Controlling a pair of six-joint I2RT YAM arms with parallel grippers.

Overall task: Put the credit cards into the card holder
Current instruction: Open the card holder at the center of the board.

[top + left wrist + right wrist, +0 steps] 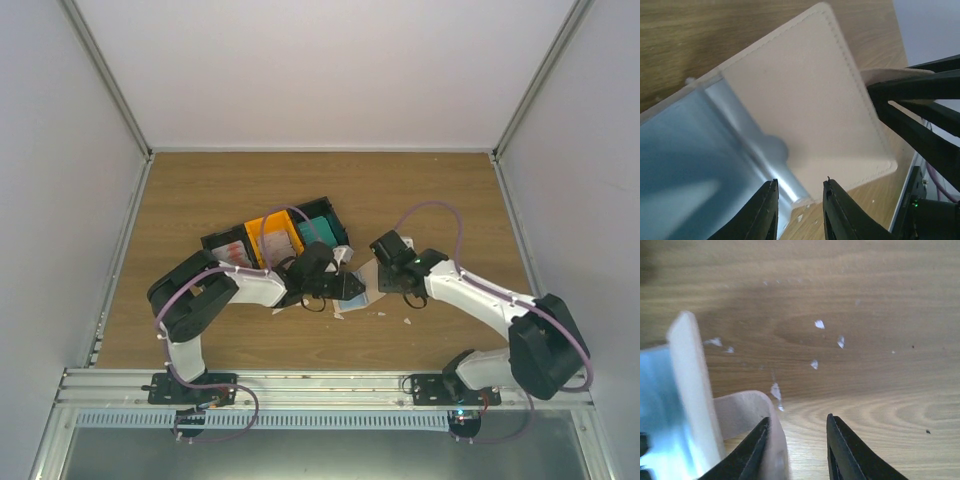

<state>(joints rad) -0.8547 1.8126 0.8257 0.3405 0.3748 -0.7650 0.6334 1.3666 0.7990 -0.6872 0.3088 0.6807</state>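
Observation:
The beige card holder (810,100) lies tilted on the table between my two grippers (366,281). A light blue pocket lies inside its border. My left gripper (800,185) is open, its tips astride the near corner of the holder. My right gripper (797,420) is open, and the holder's curled tab (740,412) rests against the inside of its left finger. The holder's edge (690,380) and the blue pocket (657,405) show at the left of the right wrist view. Cards lie in the bins: a teal one (318,230) and white-red ones (232,252).
The joined black-orange-black bins (262,222) stand just behind the left gripper. Tiny white scraps (819,324) are scattered on the wood near the right gripper, with more by the holder (407,322). Grey walls enclose the table on three sides.

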